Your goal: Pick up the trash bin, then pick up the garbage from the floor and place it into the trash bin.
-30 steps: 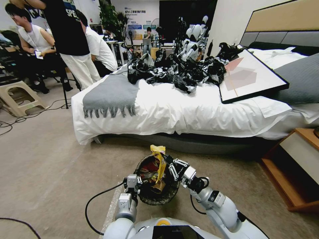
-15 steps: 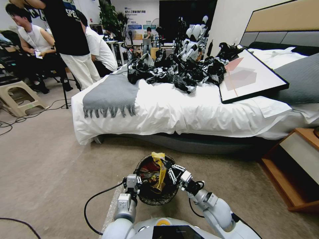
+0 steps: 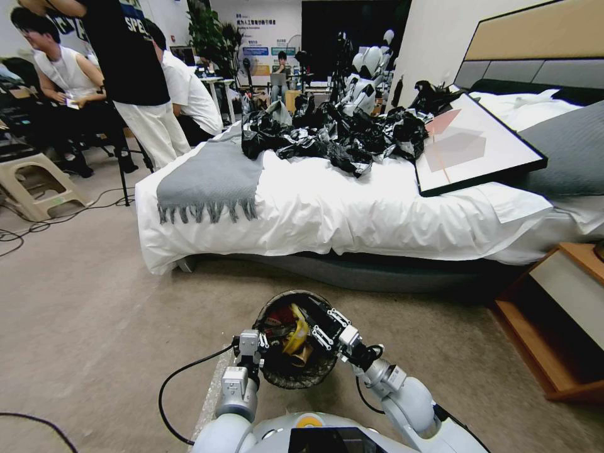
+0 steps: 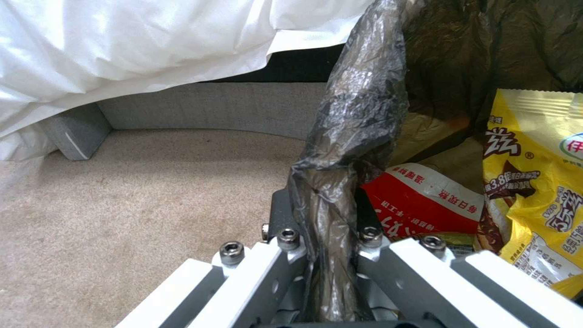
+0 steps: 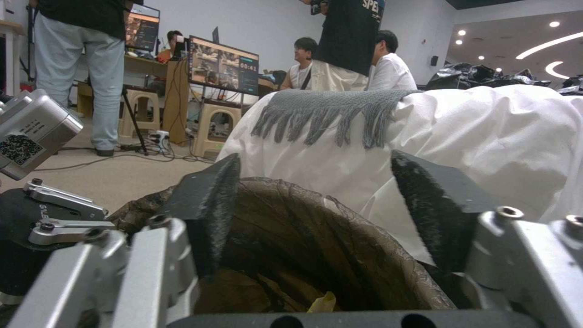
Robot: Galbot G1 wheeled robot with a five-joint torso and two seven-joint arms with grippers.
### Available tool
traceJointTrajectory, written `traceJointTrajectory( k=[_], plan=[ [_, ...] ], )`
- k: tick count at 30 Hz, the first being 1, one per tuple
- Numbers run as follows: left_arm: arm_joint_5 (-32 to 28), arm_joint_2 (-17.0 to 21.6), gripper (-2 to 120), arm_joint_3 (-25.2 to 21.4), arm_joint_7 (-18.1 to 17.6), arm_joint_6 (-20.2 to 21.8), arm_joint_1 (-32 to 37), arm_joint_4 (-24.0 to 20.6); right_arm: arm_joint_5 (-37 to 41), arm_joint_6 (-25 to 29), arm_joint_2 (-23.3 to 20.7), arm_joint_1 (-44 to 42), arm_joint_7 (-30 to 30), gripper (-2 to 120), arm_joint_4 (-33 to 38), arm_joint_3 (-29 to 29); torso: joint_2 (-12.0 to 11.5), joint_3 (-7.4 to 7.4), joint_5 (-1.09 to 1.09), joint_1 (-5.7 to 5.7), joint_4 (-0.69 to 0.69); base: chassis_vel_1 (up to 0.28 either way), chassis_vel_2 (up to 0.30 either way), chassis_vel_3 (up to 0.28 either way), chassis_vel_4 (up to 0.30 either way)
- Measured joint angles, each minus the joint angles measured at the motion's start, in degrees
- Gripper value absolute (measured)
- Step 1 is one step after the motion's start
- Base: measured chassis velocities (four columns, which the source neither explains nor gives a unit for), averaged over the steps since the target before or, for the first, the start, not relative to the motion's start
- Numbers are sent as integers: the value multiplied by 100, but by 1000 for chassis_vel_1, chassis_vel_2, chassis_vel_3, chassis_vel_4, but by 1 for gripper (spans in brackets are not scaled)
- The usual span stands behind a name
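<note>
The trash bin (image 3: 296, 371), a small round bucket with a dark bag liner, hangs just in front of my base. My left gripper (image 3: 257, 347) is shut on its near-left rim. In the left wrist view the liner-covered rim (image 4: 340, 150) is pinched between the left gripper (image 4: 325, 230) fingers. Inside lies garbage: a yellow snack packet (image 3: 296, 327) (image 4: 540, 182) and a red-and-white wrapper (image 4: 419, 200). My right gripper (image 3: 319, 322) hovers over the bin's right side, open and empty. In the right wrist view its dark pads (image 5: 209, 214) stand wide apart above the bin rim (image 5: 364, 228).
A bed (image 3: 352, 207) with white sheets stands ahead, carrying black plastic sheets (image 3: 333, 132), a grey throw (image 3: 211, 176) and a framed picture (image 3: 472, 148). A wooden nightstand (image 3: 560, 321) is at the right. A cable (image 3: 182, 377) lies on the carpet at the left.
My right gripper held the yellow packet upright over the bin; it has since lowered and opened, and the packet now lies inside the bin. The left gripper has kept its hold.
</note>
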Motion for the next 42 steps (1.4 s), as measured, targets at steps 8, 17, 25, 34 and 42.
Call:
traceJointTrajectory(
  k=[8,17,25,34,42],
  plan=[
    [0,-3,0,-10,1,4,2,-18,-8,1,-19,1,0,99,38,-11,0,0,0,0,0,0,0,0,0],
    [-9,2,0,-38,4,12,-24,-6,-19,4,-49,-70,19,100,315,22,0,0,0,0,0,0,0,0,0],
    [-36,50,0,-100,5,20,-49,15,-577,-322,562,-138,1390,100,1297,556,0,0,2,0,0,0,0,0,0],
    [-107,131,0,-154,5,29,-91,-15,-788,-410,1546,-796,2490,100,1053,1521,0,0,0,0,-1,0,0,0,0],
    [-132,162,0,-139,8,46,-82,-59,-817,28,1700,-1147,2557,100,535,1769,0,0,0,0,0,0,0,0,0]
  ],
)
